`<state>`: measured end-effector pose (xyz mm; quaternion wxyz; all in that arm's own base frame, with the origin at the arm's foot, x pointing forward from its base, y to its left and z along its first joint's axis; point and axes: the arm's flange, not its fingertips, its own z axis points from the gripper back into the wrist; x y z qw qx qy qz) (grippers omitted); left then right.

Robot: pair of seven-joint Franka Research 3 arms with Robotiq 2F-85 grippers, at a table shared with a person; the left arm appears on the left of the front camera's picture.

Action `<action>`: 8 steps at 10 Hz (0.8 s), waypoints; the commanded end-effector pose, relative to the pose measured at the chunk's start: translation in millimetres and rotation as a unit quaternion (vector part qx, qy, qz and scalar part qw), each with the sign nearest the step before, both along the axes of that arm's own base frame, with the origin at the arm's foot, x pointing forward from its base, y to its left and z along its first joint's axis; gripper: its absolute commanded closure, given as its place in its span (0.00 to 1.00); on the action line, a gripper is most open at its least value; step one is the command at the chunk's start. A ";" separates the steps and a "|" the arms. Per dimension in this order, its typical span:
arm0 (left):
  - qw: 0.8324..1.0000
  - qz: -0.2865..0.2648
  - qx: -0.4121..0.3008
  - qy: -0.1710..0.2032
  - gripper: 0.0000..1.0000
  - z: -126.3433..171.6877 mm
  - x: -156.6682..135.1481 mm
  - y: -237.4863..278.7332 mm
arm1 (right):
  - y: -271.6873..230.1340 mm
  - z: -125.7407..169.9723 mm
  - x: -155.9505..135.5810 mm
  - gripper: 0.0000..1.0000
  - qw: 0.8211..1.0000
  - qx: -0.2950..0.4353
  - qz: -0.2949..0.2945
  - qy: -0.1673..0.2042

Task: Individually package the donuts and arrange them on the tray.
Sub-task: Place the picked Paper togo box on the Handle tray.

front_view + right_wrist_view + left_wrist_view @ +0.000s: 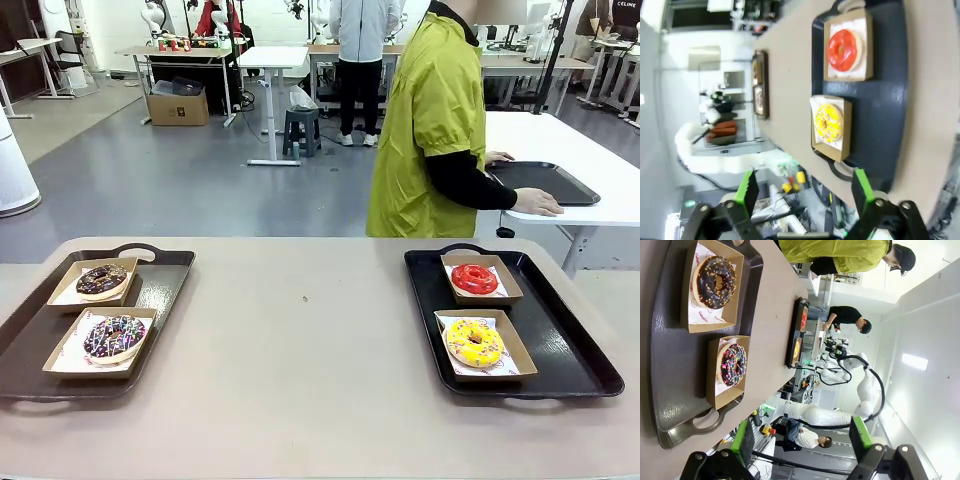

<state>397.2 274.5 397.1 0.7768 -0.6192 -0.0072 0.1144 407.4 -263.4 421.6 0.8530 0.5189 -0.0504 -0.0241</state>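
A: Front view had the four donuts already boxed, each in its own open cardboard tray. Chocolate sprinkle donut and nut-topped dark chocolate donut sat on the left black tray; glossy red donut and yellow sprinkle donut sat on the right black tray, both trays resting on the desk.

B: How would they handle?

A: Light and soft, I judged, with icing that smears or cracks under a pinch. Better to take the stiff rim of a cardboard tray than the donut itself; the board looked thin, so a gentle squeeze.

B: Any direction to them?

A: The rings lay flat, holes facing up, so no heading of their own. The cardboard trays were slightly oblong, and in each pair the nearer one's long axis ran roughly across the desk.

B: And the end effectors?

A: Left end effector was spread wide with nothing between the green pads, hanging off the left tray's end. Right end effector was likewise apart and empty, well clear of the yellow donut
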 end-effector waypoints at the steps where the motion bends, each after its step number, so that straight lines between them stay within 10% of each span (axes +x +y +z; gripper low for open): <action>1: 1.000 0.003 0.000 -0.002 0.00 2.4 -3.7 -1.8 | -28.2 -28.7 29.1 0.03 0.999 0.043 0.023 0.009; 3: 1.000 0.003 0.000 -0.002 0.00 2.4 -3.7 -1.8 | -43.3 -49.6 31.4 0.03 0.998 0.062 0.014 0.014; 6: 1.000 0.003 0.000 -0.002 0.00 2.4 -3.7 -1.8 | -40.5 -49.8 31.3 0.03 0.995 0.061 0.016 -0.075; 8: 1.000 0.003 0.000 -0.002 0.00 2.4 -3.7 -1.8 | -42.9 -61.3 30.2 0.03 0.998 0.057 0.009 -0.003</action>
